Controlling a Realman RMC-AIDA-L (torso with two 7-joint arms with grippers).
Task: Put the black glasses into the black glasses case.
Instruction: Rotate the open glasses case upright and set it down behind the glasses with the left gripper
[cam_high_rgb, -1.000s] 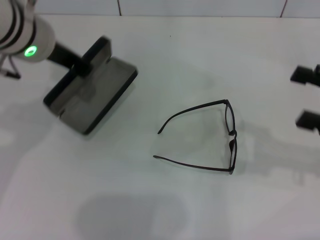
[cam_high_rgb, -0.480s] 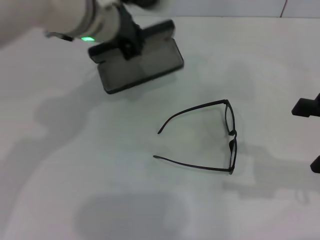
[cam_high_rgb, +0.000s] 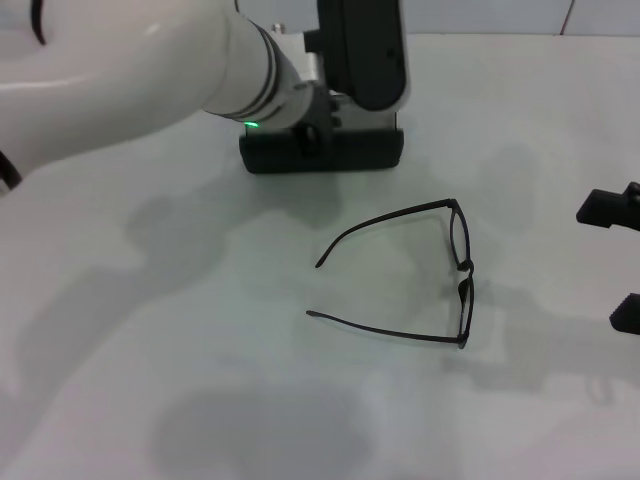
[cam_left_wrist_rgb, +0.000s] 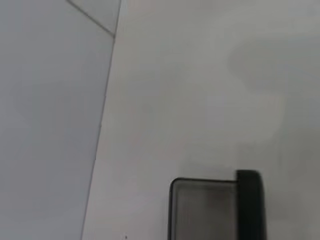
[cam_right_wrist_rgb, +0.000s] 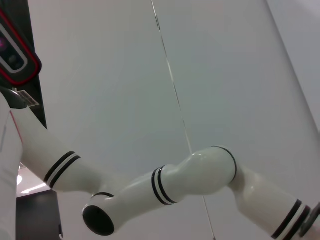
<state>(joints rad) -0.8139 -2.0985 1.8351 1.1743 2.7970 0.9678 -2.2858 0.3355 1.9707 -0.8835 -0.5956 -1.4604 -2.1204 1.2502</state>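
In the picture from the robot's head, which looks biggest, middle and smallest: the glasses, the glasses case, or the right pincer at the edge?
1. The black glasses span the most.
2. The black glasses case, open and held by the left pincer, looks nearly as big, so that order is unsure.
3. The right pincer looks smallest, but the edge cuts it off.

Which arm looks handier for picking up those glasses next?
Probably the right: its end effector is beside the black glasses, apparently empty, while the left end effector is occupied at the black glasses case.

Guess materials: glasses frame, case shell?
Black glasses: thin, likely plastic frame, black with little glare; clear lenses barely show. Black glasses case: rigid-looking shell, matte black outside, grey lining inside; material unclear.
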